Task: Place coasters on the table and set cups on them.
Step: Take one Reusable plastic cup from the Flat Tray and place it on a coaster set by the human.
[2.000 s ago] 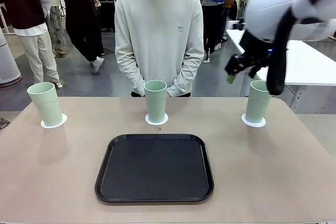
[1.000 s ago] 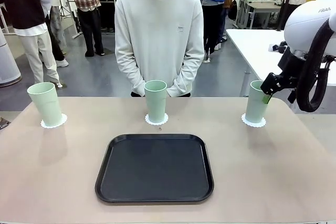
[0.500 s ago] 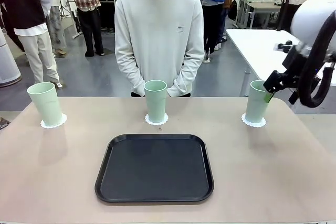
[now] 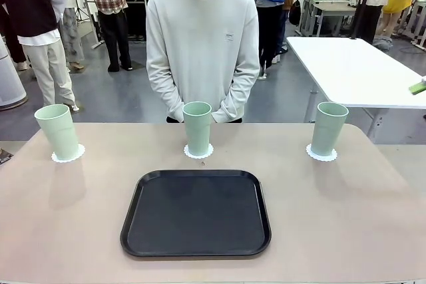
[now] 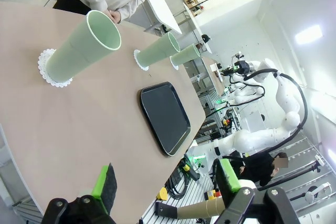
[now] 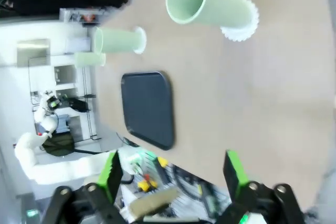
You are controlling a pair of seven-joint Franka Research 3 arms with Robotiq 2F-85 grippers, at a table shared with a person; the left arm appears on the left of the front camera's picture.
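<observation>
Three cups (image 4: pixel 197 126) each stand on a coaster (image 4: pixel 198 151) along the far edge (within the person's reach), both grippers (image 5: pixel 165 184) (image 6: pixel 173 174) spread empty.

The pinkish-beige counter (image 4: pixel 346 217) carries a black tray (image 4: pixel 196 213) at its near middle. Along the far edge lie three scalloped white coasters, left (image 4: pixel 68 154), middle (image 4: pixel 198 152) and right (image 4: pixel 321 154), well apart. A mint-green cup stands upright on each: left (image 4: pixel 58 131), middle (image 4: pixel 197 127), right (image 4: pixel 329 128).
</observation>
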